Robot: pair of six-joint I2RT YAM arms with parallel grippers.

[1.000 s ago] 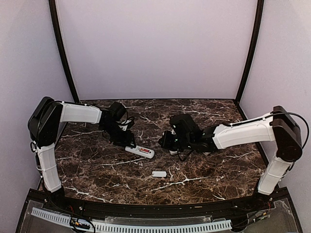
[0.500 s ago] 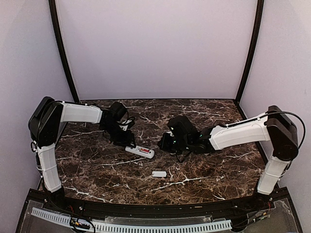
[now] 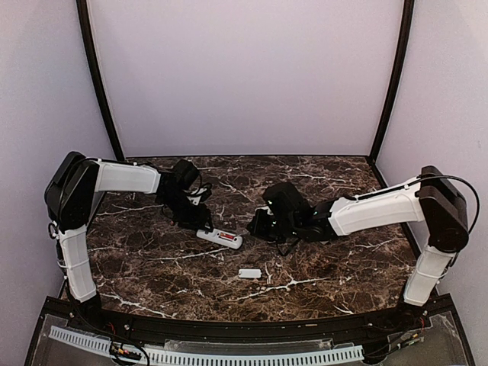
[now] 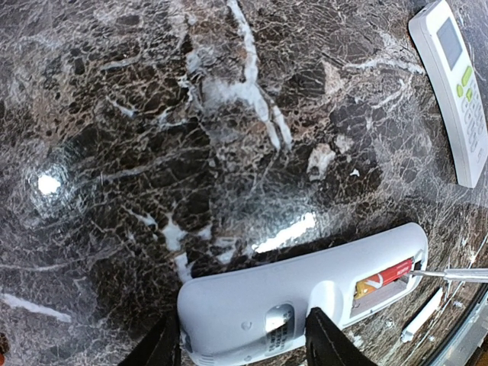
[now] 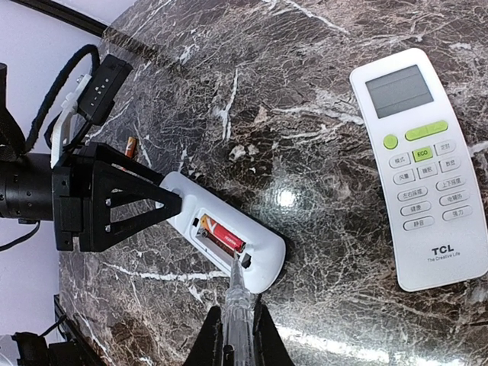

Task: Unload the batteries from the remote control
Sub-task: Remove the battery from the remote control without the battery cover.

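Slipping is our worry: the left jaws clamp the face-down remote [image 4: 259,293] on the table [image 4: 152,152], the right jaws pinch a thin pick [image 5: 235,297] at the red battery [image 5: 223,235]. Its tip, seemingly at the cell's end, may skid and flick it away.

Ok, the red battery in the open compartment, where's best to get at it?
Probably the battery's end nearest the remote's free end, from above with the tool tip. It lies sunk lengthwise in the compartment, only its top exposed, and the left gripper clamps the remote's other end.
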